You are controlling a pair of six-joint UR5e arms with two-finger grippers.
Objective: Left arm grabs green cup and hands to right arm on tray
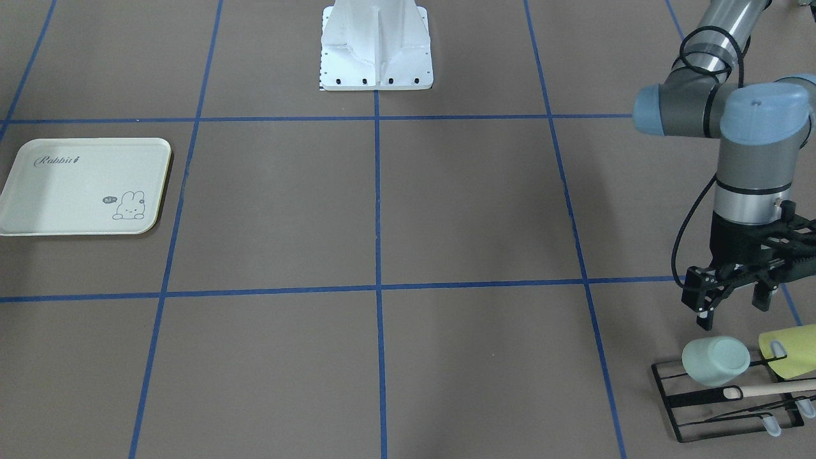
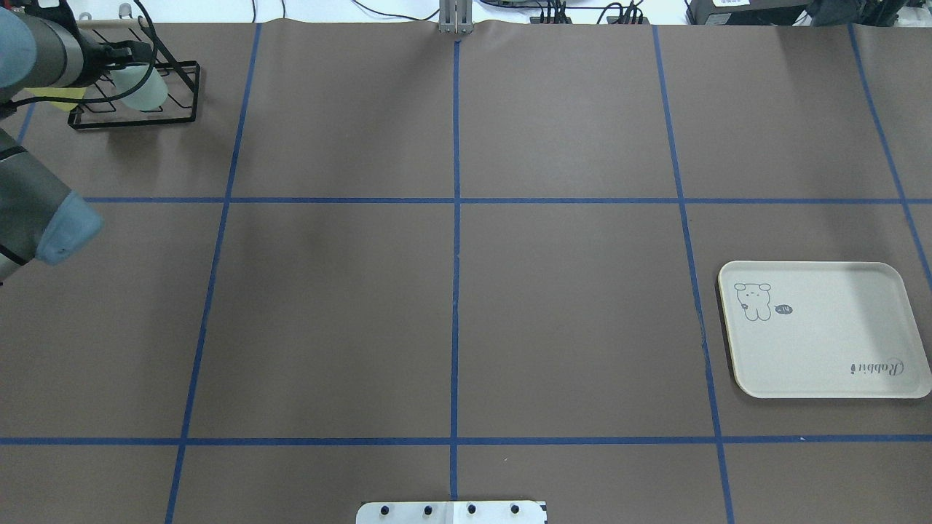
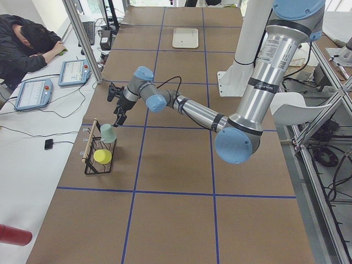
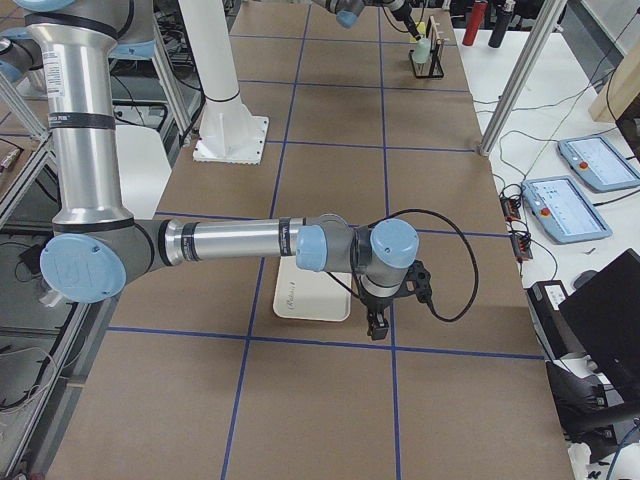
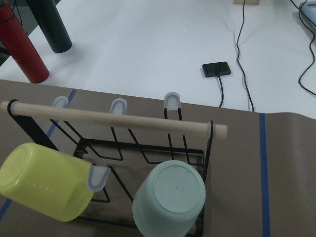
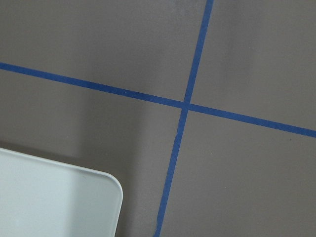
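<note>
From the front-facing camera I see my left gripper (image 1: pixel 733 315) hanging near 3 o'clock in the frame, fingers pointing down and spread wide with nothing between them. The green cup (image 1: pixel 715 361) sits just below it toward 5 o'clock, tilted on a black wire rack (image 1: pixel 669 398) with its base showing, and the fingers do not touch it. A yellow-green cup (image 1: pixel 787 349) lies at its 3 o'clock, and a wooden dowel (image 1: pixel 771 387) runs along the rack. The tray (image 1: pixel 70 191) lies at 9 o'clock, well apart. Overhead, the left arm (image 2: pixel 40 51) reaches to 10 o'clock, where cup and rack stand, and the tray is at 4 o'clock. From the left end, the gripper hovers just above the cup, and a person (image 3: pixel 25 47) leans on a desk at 10 o'clock. From the right end, the right arm (image 4: pixel 240 242) stretches low, its right gripper (image 4: pixel 378 328) pointing down just beside the tray (too small here for me to tell how its fingers stand). The left wrist camera looks at the green cup's base at 6 o'clock, with the yellow-green one at 8 o'clock. The right wrist camera shows only a tray corner at 7 o'clock and crossed blue tape (image 6: pixel 185 104).
</note>
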